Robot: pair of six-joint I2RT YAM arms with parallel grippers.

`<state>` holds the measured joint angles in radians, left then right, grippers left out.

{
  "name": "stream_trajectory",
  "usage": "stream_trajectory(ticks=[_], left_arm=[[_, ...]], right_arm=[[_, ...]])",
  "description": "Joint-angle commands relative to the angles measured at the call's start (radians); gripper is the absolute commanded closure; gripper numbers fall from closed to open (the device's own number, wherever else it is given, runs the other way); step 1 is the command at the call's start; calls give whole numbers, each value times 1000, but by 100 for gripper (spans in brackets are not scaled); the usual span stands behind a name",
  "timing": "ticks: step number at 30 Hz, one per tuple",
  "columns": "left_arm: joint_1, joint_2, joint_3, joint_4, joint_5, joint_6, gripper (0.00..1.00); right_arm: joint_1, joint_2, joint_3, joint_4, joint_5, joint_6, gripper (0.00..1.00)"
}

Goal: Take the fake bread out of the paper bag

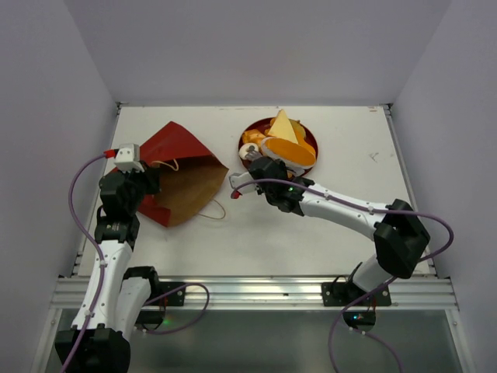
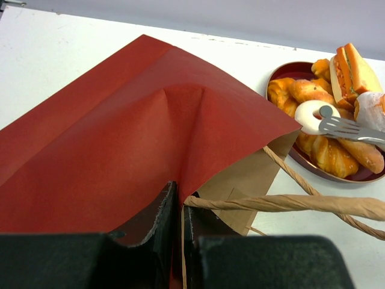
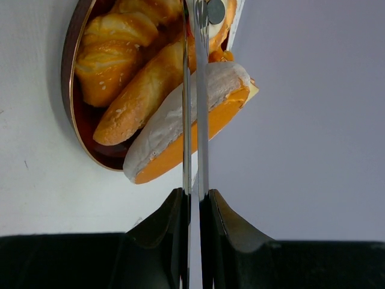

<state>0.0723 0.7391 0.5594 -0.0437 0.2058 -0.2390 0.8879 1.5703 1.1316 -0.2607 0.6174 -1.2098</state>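
Note:
The dark red paper bag (image 1: 182, 167) lies on its side at the left, brown mouth facing right, and it also shows in the left wrist view (image 2: 120, 138). My left gripper (image 1: 147, 185) (image 2: 180, 211) is shut on the bag's mouth edge beside a cord handle (image 2: 289, 203). The fake bread lies piled on a round dark red plate (image 1: 312, 137): sandwich wedge (image 1: 283, 126), long bun (image 1: 293, 152) (image 3: 174, 126), braided loaf (image 3: 111, 51), white ring (image 2: 311, 114). My right gripper (image 1: 264, 169) (image 3: 195, 195) is shut on metal tongs (image 3: 194, 90), whose tips (image 2: 346, 126) rest at the white ring.
The plate rim (image 2: 281, 71) sits just right of the bag mouth. The bag's second cord handle (image 1: 211, 211) trails onto the white table. Grey walls enclose the table at the back and both sides.

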Motion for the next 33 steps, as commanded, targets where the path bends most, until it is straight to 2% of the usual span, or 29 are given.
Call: stream_trajectory(ticks=[1, 8, 13, 20, 33], left_arm=[[7, -4, 0, 1, 15, 23, 87], [6, -4, 0, 2, 18, 24, 87], [4, -6, -1, 4, 20, 26, 87], [6, -4, 0, 4, 23, 26, 87], [6, -3, -1, 7, 24, 24, 87]], right_arm=[[-9, 14, -24, 66, 51, -51, 99], [-24, 53, -39, 66, 65, -51, 91], [-26, 74, -52, 67, 67, -40, 74], [-26, 54, -36, 32, 48, -13, 62], [-18, 10, -46, -17, 27, 6, 54]])
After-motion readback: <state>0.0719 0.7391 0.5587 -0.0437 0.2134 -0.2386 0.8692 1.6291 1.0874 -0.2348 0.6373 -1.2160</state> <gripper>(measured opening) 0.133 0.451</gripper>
